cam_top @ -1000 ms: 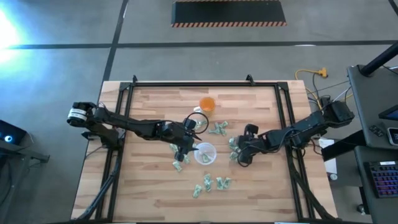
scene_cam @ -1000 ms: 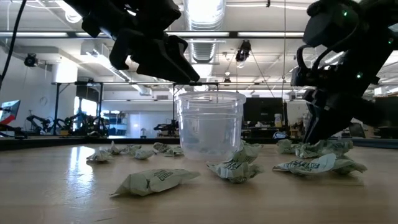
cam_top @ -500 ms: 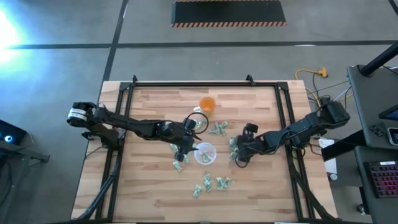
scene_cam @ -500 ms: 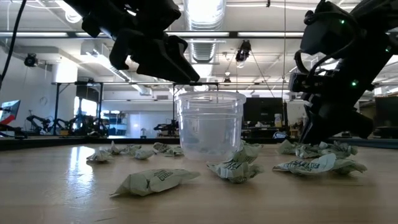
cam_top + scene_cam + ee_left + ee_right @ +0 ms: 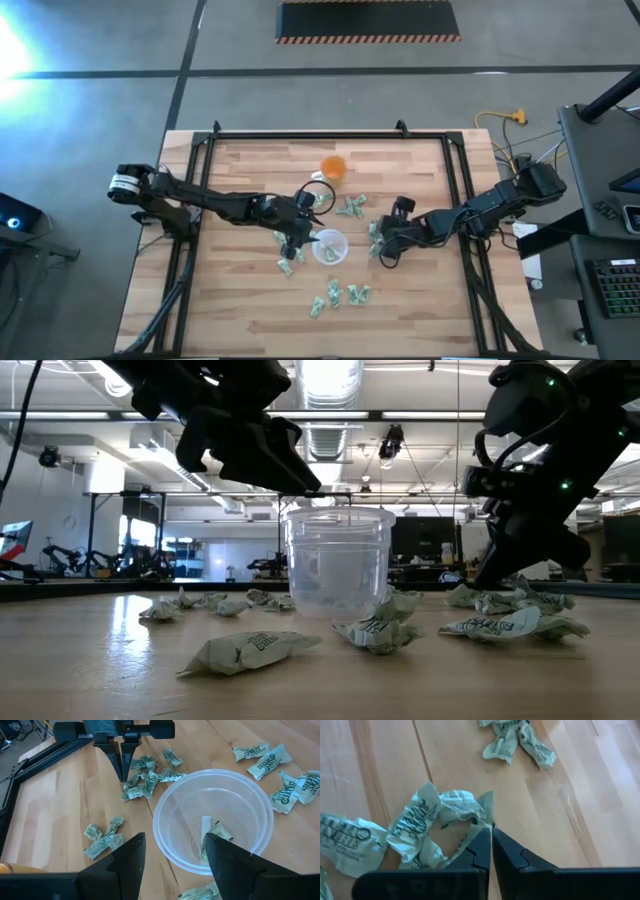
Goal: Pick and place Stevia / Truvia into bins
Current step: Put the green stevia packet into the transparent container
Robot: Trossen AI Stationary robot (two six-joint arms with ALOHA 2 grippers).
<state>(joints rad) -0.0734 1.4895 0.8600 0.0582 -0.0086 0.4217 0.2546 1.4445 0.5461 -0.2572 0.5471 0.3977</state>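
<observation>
The clear cup [image 5: 330, 246] [image 5: 215, 820] stands upright mid-table with one Stevia sachet [image 5: 212, 840] on its floor. My left gripper [image 5: 175, 865] [image 5: 308, 238] hovers open above the cup's rim, touching nothing. Several crumpled pale green sachets lie flat around the cup: a pile [image 5: 377, 238] on its right, a group [image 5: 335, 295] toward the near edge, and others at its left [image 5: 285, 265]. My right gripper [image 5: 491, 827] [image 5: 383, 257] points down into the right pile, shut on a sachet [image 5: 450, 815]. My right gripper pinches a crumpled sachet by one upturned corner [image 5: 486, 810], held only at the fingertips [image 5: 481, 837]. The fingers come from above, slanting down. The rest of the sachet lies on the table among its neighbours.
An orange translucent cup [image 5: 333, 167] stands toward the far edge, with a white ring-shaped piece [image 5: 318, 178] beside it. Black frame rails [image 5: 195, 200] run along the table's left, right and far sides. Bare wood shows at the near left corner [image 5: 220, 310].
My right gripper has shifted slightly toward the cup and tipped a little, its fingertips staying at the sachet pile. The left arm and the cup have kept still.
</observation>
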